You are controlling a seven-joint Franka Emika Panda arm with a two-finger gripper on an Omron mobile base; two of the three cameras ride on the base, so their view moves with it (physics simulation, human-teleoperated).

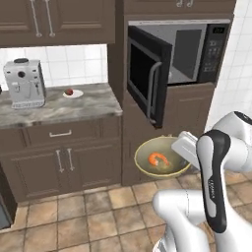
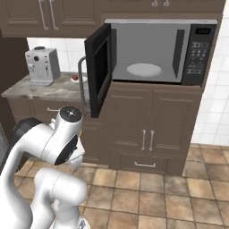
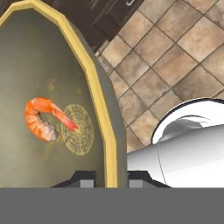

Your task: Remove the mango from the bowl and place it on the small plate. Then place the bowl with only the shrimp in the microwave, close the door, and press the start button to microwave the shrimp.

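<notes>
The olive-yellow bowl [image 1: 162, 157] hangs in mid-air above the tiled floor [image 1: 88, 216], below the open microwave [image 2: 154, 51] and in front of the brown lower cabinets [image 2: 147, 129]. Its jaws [image 3: 106, 177] close on the bowl's rim at the 3 o'clock side in the left base view, one dark fingertip inside the wall and one outside. The bowl, wide and shallow with a bright yellow edge and a faint ring pattern at its centre, holds a single curled orange-pink shrimp [image 3: 41, 118], lying near the middle.

At 10 o'clock from the bowl, on the mottled grey stone surface [image 1: 59, 110], the small red mango [image 1: 69, 92] sits on the small white plate [image 1: 78, 94]. A boxy silver coffee machine [image 1: 24, 83] stands at the plate's 9 o'clock, well apart from it.

The microwave's grey cavity shows a pale round turntable [image 2: 144, 69]; its dark button panel [image 2: 199, 53] carries a dark display. The black door [image 2: 99, 67] stands swung out, its curved grey bar handle [image 1: 153, 91] jutting toward the room, directly above the bowl in the left base view. Brown upper cabinets [image 1: 54, 19] with metal pulls hang over the surface.
</notes>
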